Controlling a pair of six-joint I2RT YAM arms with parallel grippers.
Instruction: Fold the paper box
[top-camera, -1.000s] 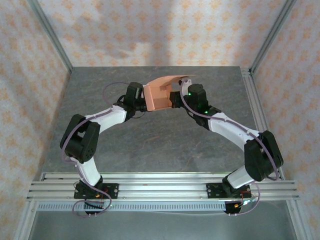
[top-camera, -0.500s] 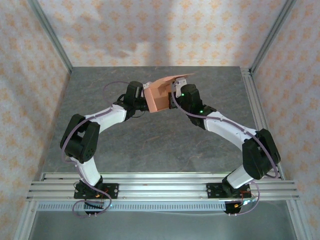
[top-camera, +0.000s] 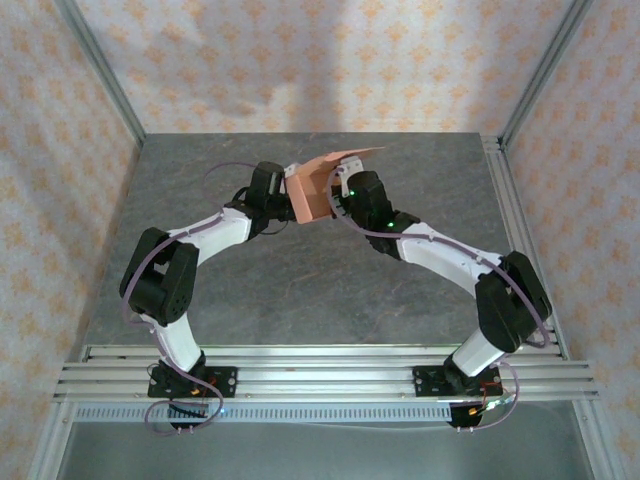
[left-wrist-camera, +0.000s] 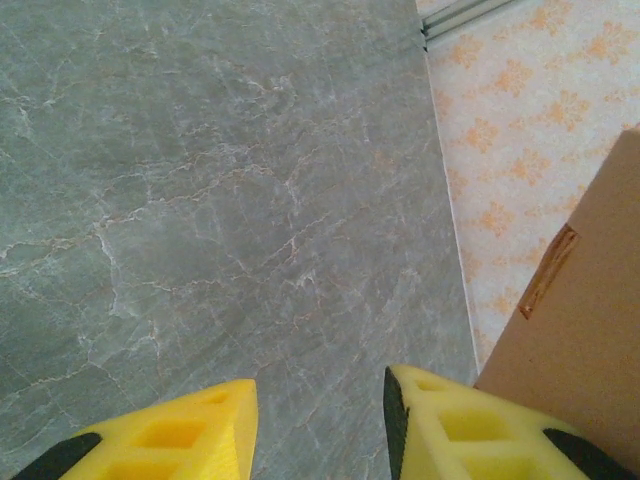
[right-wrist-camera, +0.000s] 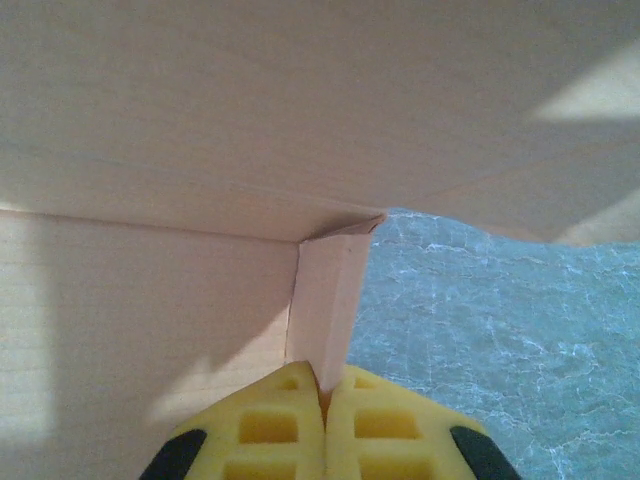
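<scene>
Remote on the rig here. From the top camera, the grey table (top-camera: 300, 290) is just the backdrop. The paper box (top-camera: 312, 190) is up off it at the far middle, caught between the two wrists. I'd call it roughly halfway done. There are walls standing and a proper corner formed, but one big flap (top-camera: 345, 157) sticks out to the right, not tucked, so closing it up is what's left.

The wrist cams fill in what the overhead can't. The right gripper (right-wrist-camera: 325, 395) has its yellow pads pressed together on a narrow corner panel (right-wrist-camera: 325, 310) of the box, so it's doing the holding. The left gripper (left-wrist-camera: 320, 400) has its fingers spread with only table between them. The card sits just beside its right finger, and I can't tell if it touches. That view also shows a small slot (left-wrist-camera: 548, 270) in the card, probably for a tab.
</scene>
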